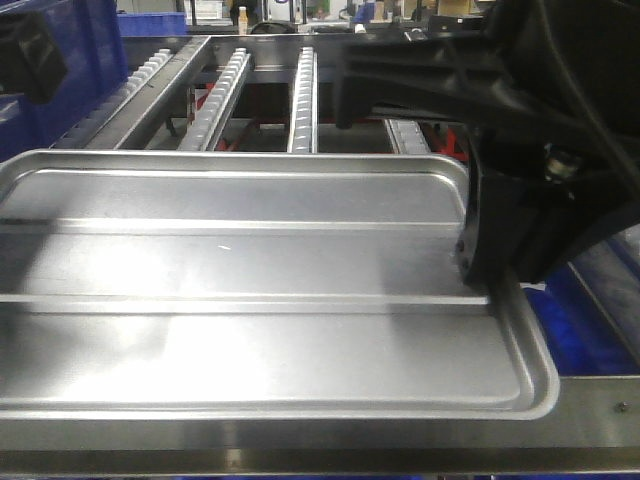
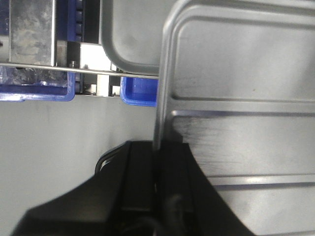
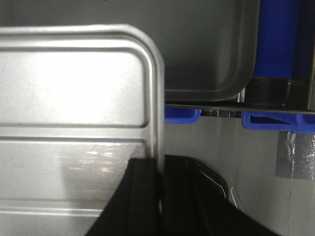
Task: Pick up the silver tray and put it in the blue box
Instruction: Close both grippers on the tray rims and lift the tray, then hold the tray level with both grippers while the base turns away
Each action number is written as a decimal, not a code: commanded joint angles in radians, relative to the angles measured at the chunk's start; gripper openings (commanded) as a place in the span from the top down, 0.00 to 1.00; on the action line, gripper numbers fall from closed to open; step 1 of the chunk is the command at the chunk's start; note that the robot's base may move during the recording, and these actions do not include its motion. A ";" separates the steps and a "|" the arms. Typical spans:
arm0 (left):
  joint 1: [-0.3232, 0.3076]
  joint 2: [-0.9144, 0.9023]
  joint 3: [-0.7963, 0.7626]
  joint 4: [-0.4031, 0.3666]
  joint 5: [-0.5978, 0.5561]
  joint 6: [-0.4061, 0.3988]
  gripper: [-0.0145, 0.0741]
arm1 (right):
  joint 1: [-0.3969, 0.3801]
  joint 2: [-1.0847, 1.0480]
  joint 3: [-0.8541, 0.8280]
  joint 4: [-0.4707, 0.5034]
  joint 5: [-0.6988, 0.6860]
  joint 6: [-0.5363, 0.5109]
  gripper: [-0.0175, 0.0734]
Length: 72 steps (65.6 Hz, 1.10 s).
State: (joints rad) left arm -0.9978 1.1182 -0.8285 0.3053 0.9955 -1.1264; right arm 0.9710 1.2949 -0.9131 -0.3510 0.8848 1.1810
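Black right gripper (image 3: 160, 169): clamped on the right short rim of the silver tray (image 3: 74, 123), with one finger on the tray's floor side and the other outside, so the rim is pinched between them.
Black left gripper (image 2: 157, 152): clamped the same way on the left short rim; the jaws are nearly closed, with only the rim between them.
Silver tray: hangs about level between the two grippers, held by both short ends, its ridges running end to end. In both wrist views, grey floor (image 2: 59, 128) shows past its rims.
Steel rail (image 1: 300, 440): lies along the tray's near long rim in the front view; whether they touch cannot be told.
Right arm (image 1: 520, 90): a dark bulk over the tray's far right corner, blocking the upper right of the front view.
Roller tracks (image 1: 303, 95): run away beyond the tray's far long rim.
Grey tray (image 3: 211, 49): duller and plain-floored, it sits on a rack beyond the silver tray. Its corner reaches the rack's front bar (image 3: 236, 107), and it is apart from the held tray.
Blue box (image 3: 278, 39): a tall blue wall just beside the grey tray's right rim, mostly cut off. The silver tray is outside it.
Blue bins (image 2: 140, 93): corners show below the front bar.
Tape (image 3: 295, 152): a silvery patch on the floor, right of the right gripper.
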 commanded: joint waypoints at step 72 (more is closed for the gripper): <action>-0.005 -0.017 -0.026 0.038 0.008 -0.015 0.95 | 0.000 -0.033 -0.024 -0.048 0.023 0.007 0.75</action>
State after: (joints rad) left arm -0.9978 1.1182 -0.8285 0.3091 0.9964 -1.1282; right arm 0.9717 1.2949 -0.9131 -0.3510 0.8915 1.1868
